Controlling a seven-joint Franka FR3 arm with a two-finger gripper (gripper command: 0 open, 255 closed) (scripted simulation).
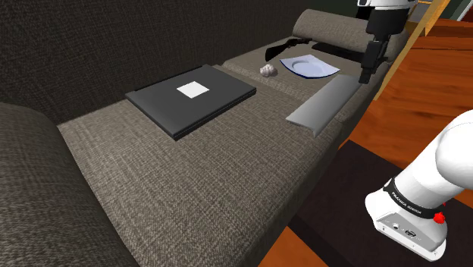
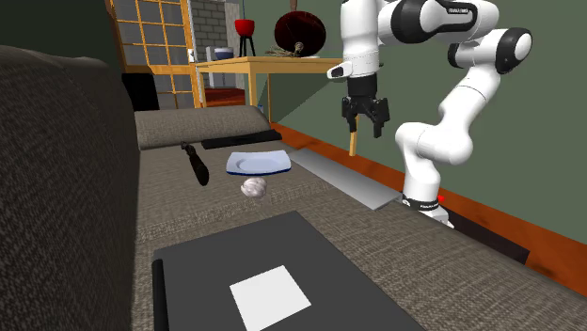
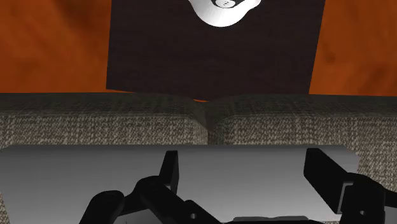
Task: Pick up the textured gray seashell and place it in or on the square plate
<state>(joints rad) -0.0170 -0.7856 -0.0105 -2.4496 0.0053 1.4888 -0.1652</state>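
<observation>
The small pale grey seashell (image 1: 267,70) (image 2: 254,187) lies on the sofa seat just beside the square blue-white plate (image 1: 308,67) (image 2: 259,165). They look very close, and I cannot tell whether they touch. My black gripper (image 1: 365,77) (image 2: 364,126) (image 3: 248,175) hangs in the air above the sofa's front edge, off to the shoulder view's right of the plate. It is well apart from the shell. Its fingers (image 3: 168,168) stand wide apart with nothing between them, and the gripper is open.
A flat grey slab (image 1: 324,102) (image 2: 339,177) (image 3: 95,172) lies on the seat under the gripper. A black book-like item with a white square (image 1: 193,95) (image 2: 273,282) sits mid-seat. A slim black object (image 1: 277,49) (image 2: 195,162) lies beyond the plate. The wooden table (image 2: 254,64) stands behind.
</observation>
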